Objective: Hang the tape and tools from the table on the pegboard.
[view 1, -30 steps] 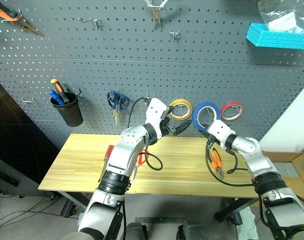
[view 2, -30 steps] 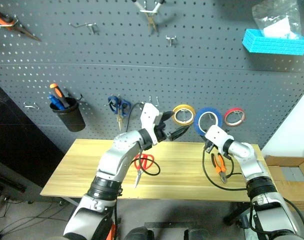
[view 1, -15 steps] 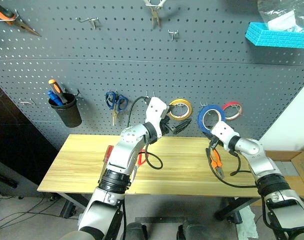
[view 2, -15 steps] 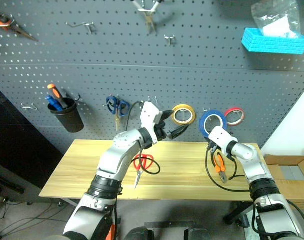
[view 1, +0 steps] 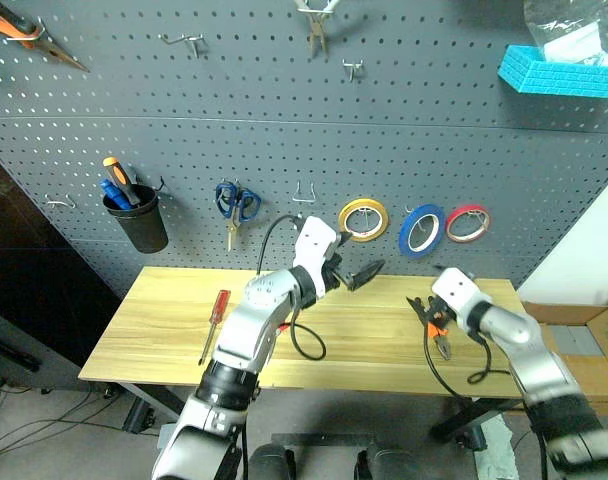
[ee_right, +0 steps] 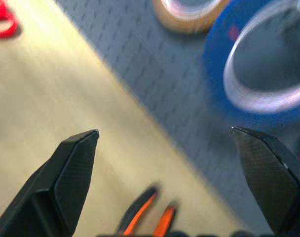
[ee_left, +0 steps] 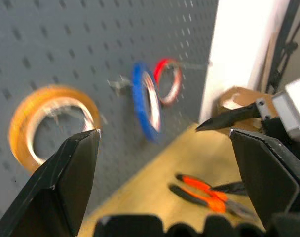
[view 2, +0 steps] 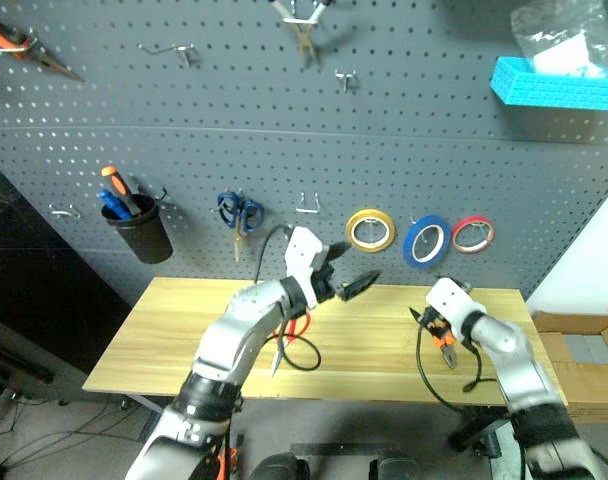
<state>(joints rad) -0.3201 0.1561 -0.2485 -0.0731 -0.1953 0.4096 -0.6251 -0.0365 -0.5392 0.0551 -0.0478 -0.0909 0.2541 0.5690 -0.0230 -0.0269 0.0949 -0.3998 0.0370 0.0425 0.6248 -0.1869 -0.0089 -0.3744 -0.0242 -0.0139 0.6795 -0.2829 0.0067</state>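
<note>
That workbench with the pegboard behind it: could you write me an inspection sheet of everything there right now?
Surface: wooden table, light grain, mostly bare.
Job's things: blue tape hangs on the pegboard; red screwdriver, red scissors and orange pliers lie on the table.
Clutter: yellow tape, red tape, blue scissors, black cup of tools, all on the pegboard.
Grippers: left gripper and right gripper, jaws open, both empty.
Cables: black ones looping from both arms.
Surroundings: blue tray upper right.
</note>
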